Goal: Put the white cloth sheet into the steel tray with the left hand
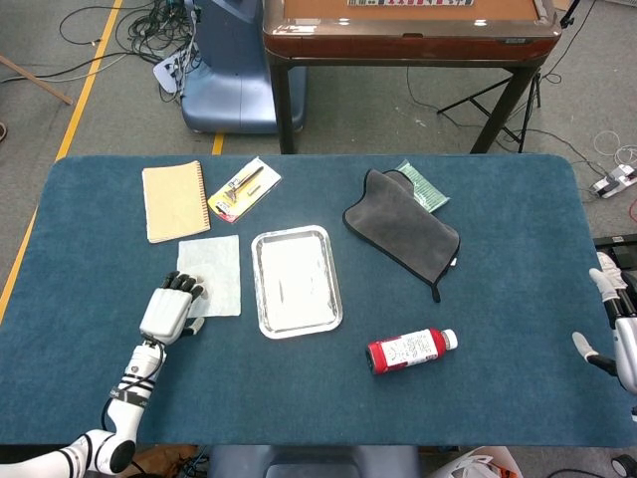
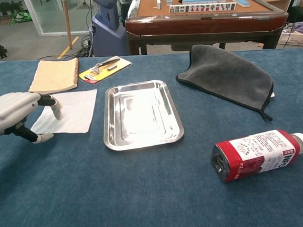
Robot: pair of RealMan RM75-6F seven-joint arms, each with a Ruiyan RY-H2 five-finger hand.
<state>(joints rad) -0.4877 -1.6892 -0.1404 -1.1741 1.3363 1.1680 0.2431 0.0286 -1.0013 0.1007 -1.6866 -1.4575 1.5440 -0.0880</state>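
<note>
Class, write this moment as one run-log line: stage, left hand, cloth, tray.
stage: sliding the cloth across the table | left hand: fingertips at white cloth sheet corner, no visible grip | cloth: flat on table, left of steel tray | tray: empty

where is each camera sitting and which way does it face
Head view: high above the near table edge, looking steeply down on the whole table; shows the left hand with its forearm, and the right hand at the right edge.
Chest view: low at the near edge, looking forward across the table toward the room; shows only the left hand.
Shared: cloth, tray, bottle, grey towel, notebook.
</note>
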